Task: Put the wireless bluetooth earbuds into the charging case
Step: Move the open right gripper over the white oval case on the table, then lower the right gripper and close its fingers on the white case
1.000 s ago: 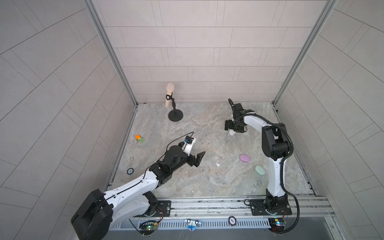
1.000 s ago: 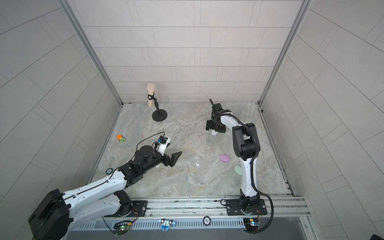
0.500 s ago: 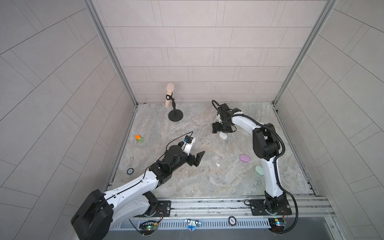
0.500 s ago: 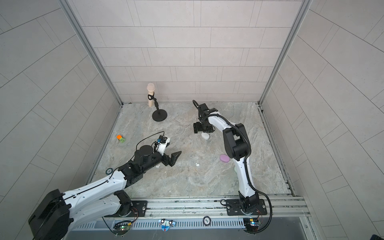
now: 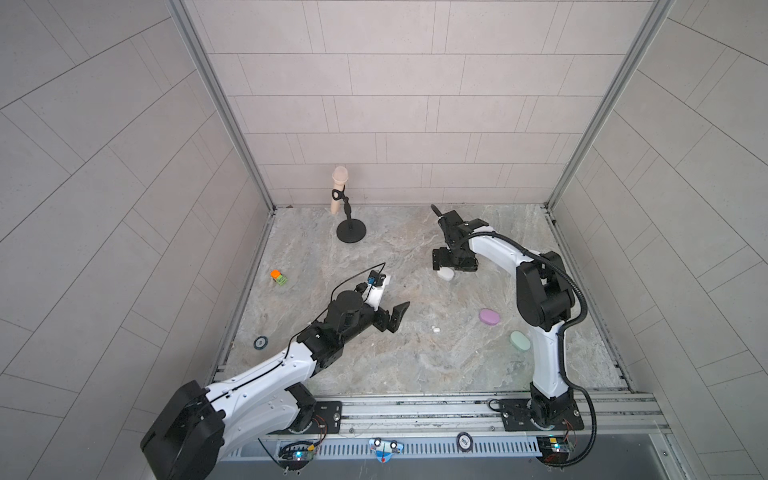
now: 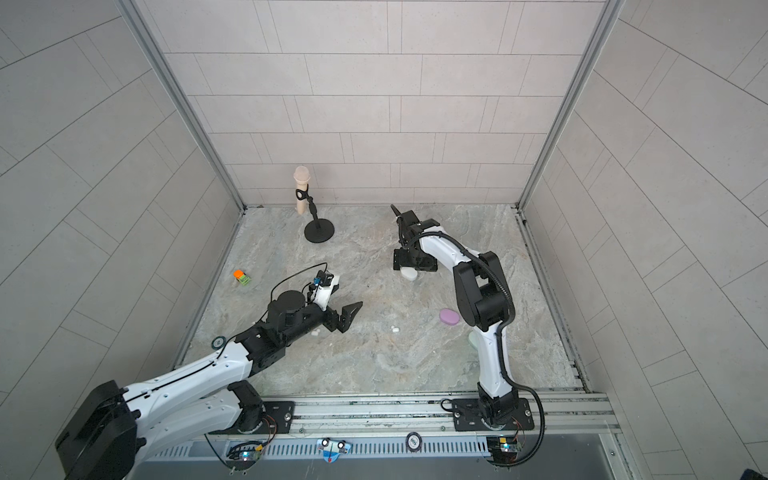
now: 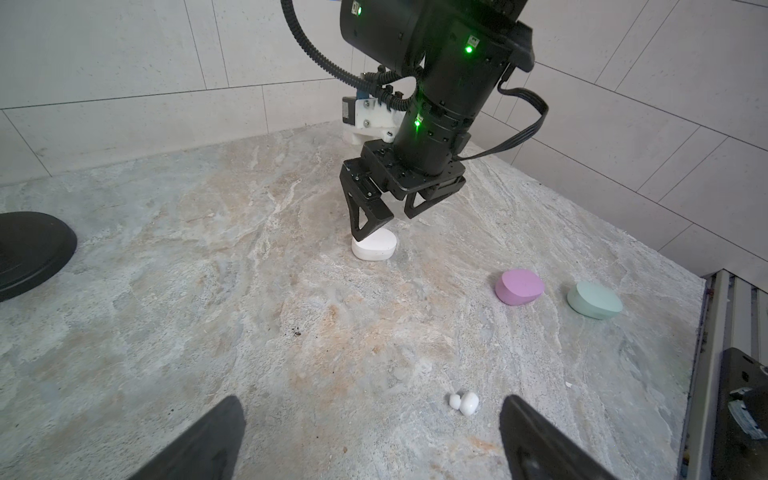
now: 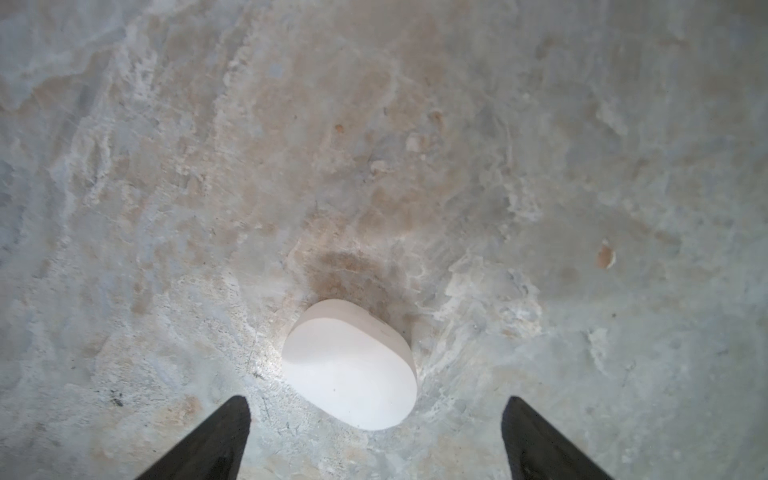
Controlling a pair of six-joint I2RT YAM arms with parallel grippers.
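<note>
A white charging case [image 5: 446,273] [image 6: 409,273] lies shut on the stone floor. My right gripper [image 5: 453,266] [image 6: 415,264] hangs just over it, open. In the right wrist view the case [image 8: 351,365] sits between the spread tips of the gripper [image 8: 376,401], with a gap on each side. Two small white earbuds [image 5: 435,329] [image 7: 463,403] lie together mid-floor. My left gripper [image 5: 392,318] [image 7: 370,401] is wide open and empty, a little short of them, and they lie nearer one finger. The left wrist view also shows the white case [image 7: 374,245].
A lilac case [image 5: 489,317] [image 7: 519,286] and a mint case [image 5: 519,340] [image 7: 594,300] lie shut near the right arm's base. A microphone on a black stand [image 5: 351,230] is at the back. An orange-green toy [image 5: 279,277] and a black ring [image 5: 260,343] sit at the left.
My right gripper swung left with the white case, set it on the floor and opened off it. The left arm has not moved.
</note>
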